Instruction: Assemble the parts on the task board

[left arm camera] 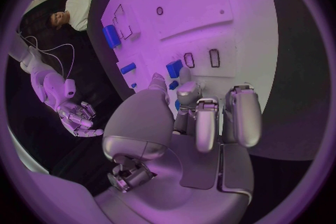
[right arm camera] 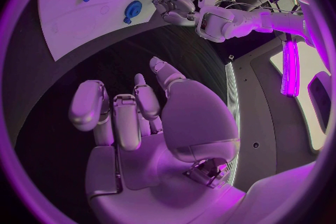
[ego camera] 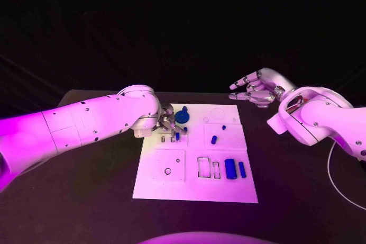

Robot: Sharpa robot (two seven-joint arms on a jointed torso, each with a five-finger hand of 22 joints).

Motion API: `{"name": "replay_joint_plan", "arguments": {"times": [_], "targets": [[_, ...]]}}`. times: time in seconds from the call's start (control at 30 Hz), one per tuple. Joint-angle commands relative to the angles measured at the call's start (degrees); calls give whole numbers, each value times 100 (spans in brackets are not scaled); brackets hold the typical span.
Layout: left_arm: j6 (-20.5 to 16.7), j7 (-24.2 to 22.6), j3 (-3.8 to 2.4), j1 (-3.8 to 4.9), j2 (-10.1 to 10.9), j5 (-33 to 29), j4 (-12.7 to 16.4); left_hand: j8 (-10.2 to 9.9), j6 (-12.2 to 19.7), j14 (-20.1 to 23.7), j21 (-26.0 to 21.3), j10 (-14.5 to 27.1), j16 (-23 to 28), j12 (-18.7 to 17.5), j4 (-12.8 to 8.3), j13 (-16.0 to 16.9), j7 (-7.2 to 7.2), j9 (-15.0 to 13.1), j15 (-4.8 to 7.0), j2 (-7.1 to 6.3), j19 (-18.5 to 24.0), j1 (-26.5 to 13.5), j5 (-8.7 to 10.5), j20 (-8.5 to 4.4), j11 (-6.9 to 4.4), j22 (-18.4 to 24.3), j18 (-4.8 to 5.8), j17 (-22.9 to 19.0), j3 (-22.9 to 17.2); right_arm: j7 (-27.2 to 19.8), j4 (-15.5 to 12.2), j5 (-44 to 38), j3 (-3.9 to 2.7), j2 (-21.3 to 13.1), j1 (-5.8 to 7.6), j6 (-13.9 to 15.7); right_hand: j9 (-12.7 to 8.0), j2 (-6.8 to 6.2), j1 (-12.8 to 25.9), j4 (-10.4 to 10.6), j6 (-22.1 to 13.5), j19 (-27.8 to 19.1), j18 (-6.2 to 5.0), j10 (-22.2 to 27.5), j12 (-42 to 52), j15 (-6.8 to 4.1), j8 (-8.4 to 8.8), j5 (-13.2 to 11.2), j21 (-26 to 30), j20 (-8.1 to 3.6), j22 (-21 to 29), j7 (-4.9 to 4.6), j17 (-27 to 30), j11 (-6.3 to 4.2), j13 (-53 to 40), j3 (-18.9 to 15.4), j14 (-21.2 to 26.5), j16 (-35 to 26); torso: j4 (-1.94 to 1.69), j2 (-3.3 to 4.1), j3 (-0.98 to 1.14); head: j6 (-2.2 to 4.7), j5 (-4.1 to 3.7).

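The left hand (ego camera: pixel 166 122) is positioned over the upper left portion of the task board (ego camera: pixel 160 188), beside the round blue part (ego camera: pixel 182 116). In the left wrist view its fingers (left arm camera: pixel 197 117) are curled downward toward a small blue part (left arm camera: pixel 173 69) standing just beside two narrow slots (left arm camera: pixel 201 59). Whether that part is actually pinched cannot be told; the fingertips are seen close to it, but contact is hidden.

The right hand (ego camera: pixel 255 89) is held off the board, above the table (ego camera: pixel 305 201) beyond the board's far right corner. Its fingers are loosely spread and partly curled, and nothing is held in it.

Elsewhere on the board, a large blue cylinder (ego camera: pixel 229 169) and a thinner blue bar (ego camera: pixel 241 169) are lying at the lower right next to two rectangular recesses (ego camera: pixel 209 167). Two small blue pieces (ego camera: pixel 217 135) are lying in the middle right panel.

Risks are judged as follows. The small part could be tipped or knocked flat if the fingers are closed unevenly, since it is small and appears to be standing free. The round blue part, just beside the hand, could be nudged by the back of the fingers during any reach. A misaligned insertion into the narrow slots could cause jamming.
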State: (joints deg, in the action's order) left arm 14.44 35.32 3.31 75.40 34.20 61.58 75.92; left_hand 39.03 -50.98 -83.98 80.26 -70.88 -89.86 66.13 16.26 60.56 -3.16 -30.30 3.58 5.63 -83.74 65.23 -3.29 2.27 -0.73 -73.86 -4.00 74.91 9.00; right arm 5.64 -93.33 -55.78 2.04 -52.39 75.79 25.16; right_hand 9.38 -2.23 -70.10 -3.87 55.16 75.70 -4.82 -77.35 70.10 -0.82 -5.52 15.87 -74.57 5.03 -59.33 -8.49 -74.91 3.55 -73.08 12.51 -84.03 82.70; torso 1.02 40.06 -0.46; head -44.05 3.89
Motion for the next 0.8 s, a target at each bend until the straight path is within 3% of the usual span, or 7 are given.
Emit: {"name": "replay_joint_plan", "arguments": {"times": [0.03, 0.67, 0.8], "targets": [[139, -45, 0, -7, -24, -22, -2, 36, 38, -602, 26, -51, -14, 38, -4, 13, -12, -13, 56, -9, -119, 87, 9, -22, 9, -15, 97, 1509, 33, -18, 10, -49, -3, 11, -2, -1, 9, 50, -17, 16, 9, -41, -114, 22, -15, -14, -19, 19, 23, 5, 3, -9, -314, -12, 2, 22, -337, -18, 3, 0, 1, -10, 1], [155, -66, 2, -38, -73, -22, -56, 66, 56, -602, 45, -60, -14, 51, -27, 41, -8, -56, 58, 58, -122, 294, 3, -23, 5, -54, 101, 1509, 8, -8, 16, -45, -2, 30, -2, -43, 9, 51, -16, 17, 8, -39, -113, 22, -14, -14, -19, 19, 22, 5, 0, -9, -312, -12, 1, 22, -337, -20, -1, 0, 3, -31, -14], [137, -76, 2, -39, -76, -46, -61, 79, 75, -602, 51, -59, -14, 48, -67, 51, -5, -84, 62, 171, -119, 486, 0, -26, 2, -70, 102, 1509, -84, -6, 17, -44, -2, 33, -2, -51, 9, 51, -16, 17, 8, -39, -113, 22, -14, -14, -19, 19, 22, 5, 0, -9, -312, -12, 1, 22, -337, -20, 3, -1, 2, -35, -12]]}}
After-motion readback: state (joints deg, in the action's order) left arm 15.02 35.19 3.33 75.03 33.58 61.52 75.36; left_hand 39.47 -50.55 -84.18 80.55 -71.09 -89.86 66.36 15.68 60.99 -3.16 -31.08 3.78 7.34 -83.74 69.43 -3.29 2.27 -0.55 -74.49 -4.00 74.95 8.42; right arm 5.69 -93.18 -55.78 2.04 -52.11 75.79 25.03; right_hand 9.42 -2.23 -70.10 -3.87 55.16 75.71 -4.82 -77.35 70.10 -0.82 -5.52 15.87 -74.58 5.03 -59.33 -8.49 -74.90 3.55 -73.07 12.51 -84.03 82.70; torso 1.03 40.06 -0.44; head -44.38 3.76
